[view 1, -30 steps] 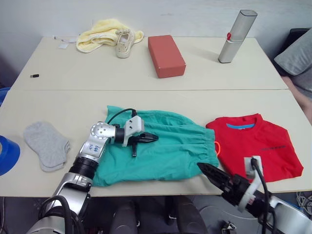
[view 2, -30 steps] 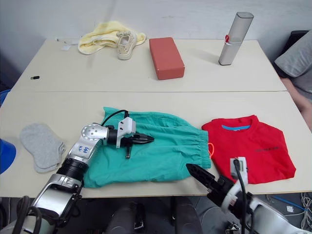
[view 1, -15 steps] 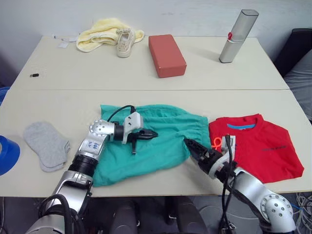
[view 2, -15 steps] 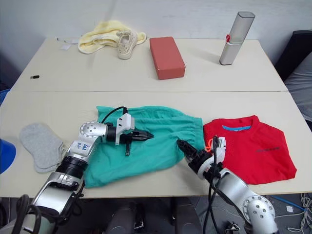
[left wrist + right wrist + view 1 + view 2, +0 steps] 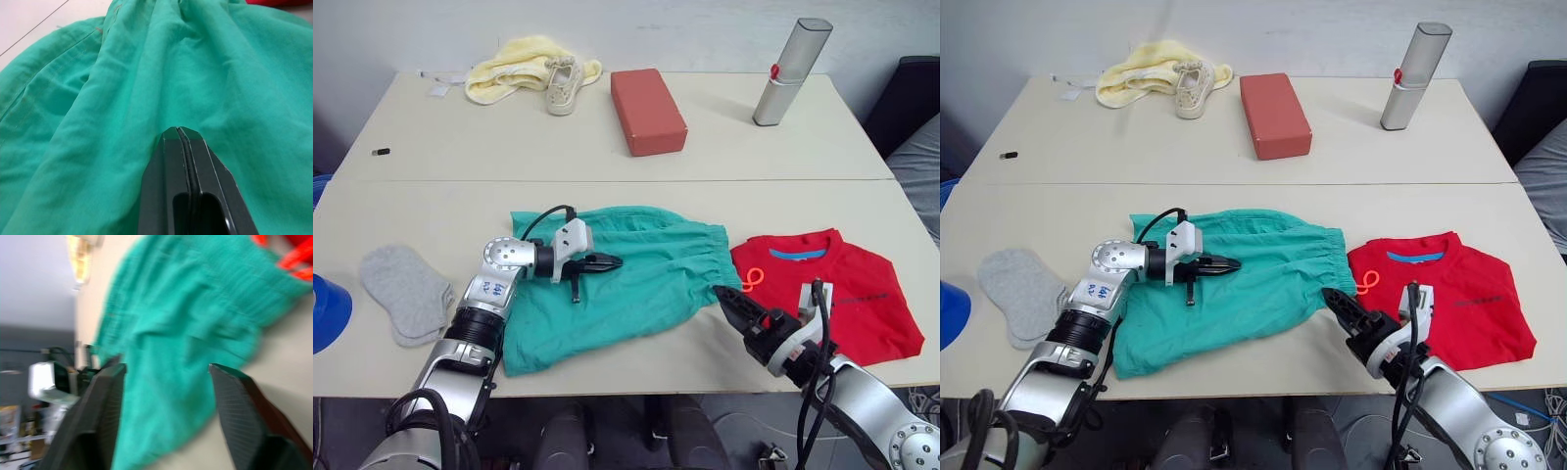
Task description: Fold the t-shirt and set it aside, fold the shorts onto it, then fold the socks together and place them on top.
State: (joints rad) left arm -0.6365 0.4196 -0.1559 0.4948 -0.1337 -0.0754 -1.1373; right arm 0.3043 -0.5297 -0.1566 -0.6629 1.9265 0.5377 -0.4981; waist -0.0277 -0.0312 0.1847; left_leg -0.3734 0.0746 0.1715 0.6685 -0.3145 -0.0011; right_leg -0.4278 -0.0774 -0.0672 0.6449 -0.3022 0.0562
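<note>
Shorts [image 5: 626,279] spread near table's front edge [image 5: 607,387], t-shirt [image 5: 837,289] just right, socks [image 5: 406,292] far left. Left gripper [image 5: 610,261] pressed closed over shorts, holding nothing. Right gripper [image 5: 166,377] partly open by waistband corner.

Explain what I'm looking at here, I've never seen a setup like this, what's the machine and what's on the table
It is a humanoid robot with two arms, each ending in a two-fingered black gripper. Two pictures come from cameras in its head, looking down at a table; the other two come from cameras on its wrists.

On the table lie green shorts, a red t-shirt beside them, and grey socks to the left. Farther back are a yellow cloth, a shoe, a red block and a silver case.

The left gripper is shut, over the shorts. The right gripper is open near their edge, holding nothing.
</note>
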